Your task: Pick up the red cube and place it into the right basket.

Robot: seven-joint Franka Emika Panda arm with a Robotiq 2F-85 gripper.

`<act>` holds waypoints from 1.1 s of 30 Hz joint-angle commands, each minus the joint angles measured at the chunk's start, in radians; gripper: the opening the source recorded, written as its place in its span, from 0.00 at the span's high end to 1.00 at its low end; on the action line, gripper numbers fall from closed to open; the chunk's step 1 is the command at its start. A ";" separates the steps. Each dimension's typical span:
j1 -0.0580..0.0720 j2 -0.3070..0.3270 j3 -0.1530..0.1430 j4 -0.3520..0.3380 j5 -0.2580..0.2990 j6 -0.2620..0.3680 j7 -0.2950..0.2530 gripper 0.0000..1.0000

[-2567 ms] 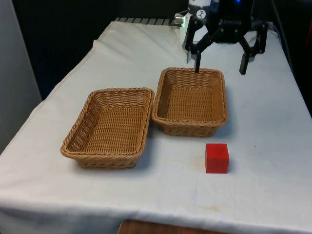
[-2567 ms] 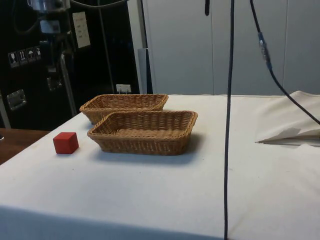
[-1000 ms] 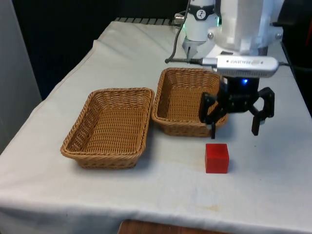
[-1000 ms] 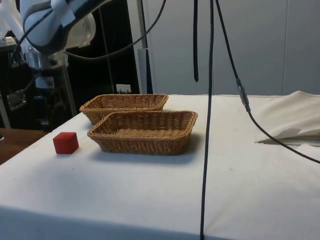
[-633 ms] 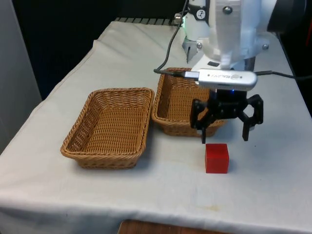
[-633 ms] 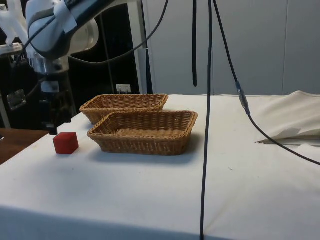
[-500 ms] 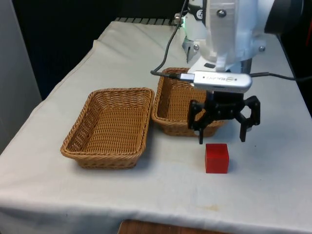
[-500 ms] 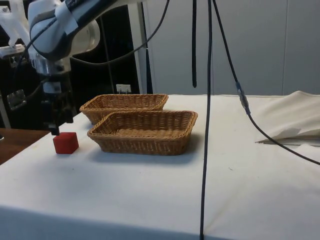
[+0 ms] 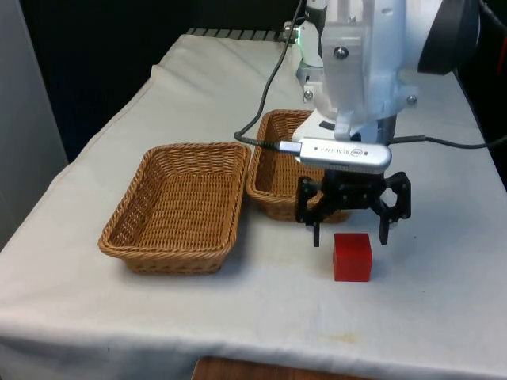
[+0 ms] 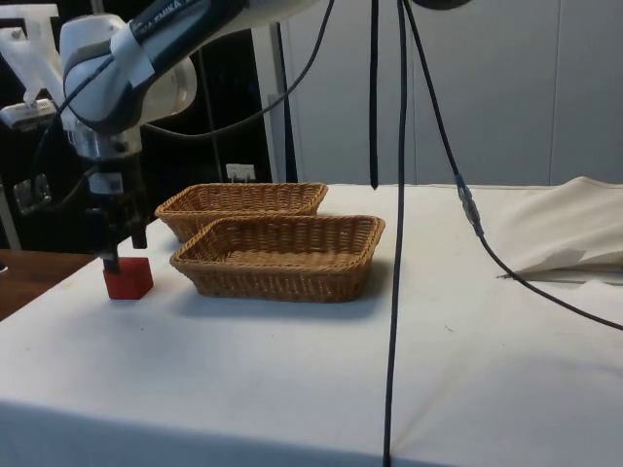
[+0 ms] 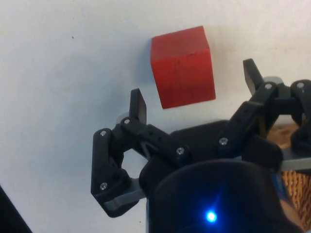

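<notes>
One red cube [image 9: 352,256] on the white-clothed worktop [image 9: 444,301], two wicker baskets [image 9: 180,206] side by side, the right basket [image 9: 277,176] just behind the cube, one end effector [image 9: 349,239] spread wide, holding nothing, fingertips just above the cube's top

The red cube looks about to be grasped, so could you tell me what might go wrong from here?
The red cube sits below the open tool's fingers, so closing too high may twist or nudge it. The right basket stands close behind the tool; a low carry could catch its rim.
</notes>
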 commanded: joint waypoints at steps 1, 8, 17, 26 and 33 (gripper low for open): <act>-0.011 0.026 0.005 0.038 0.004 -0.014 0.005 0.00; -0.017 0.066 0.005 0.072 0.018 -0.016 0.006 0.00; -0.018 0.078 -0.001 0.074 0.020 0.000 0.003 0.00; -0.029 0.091 0.000 0.100 0.021 -0.014 0.005 0.20; -0.028 0.086 -0.002 0.090 0.020 -0.003 0.003 1.00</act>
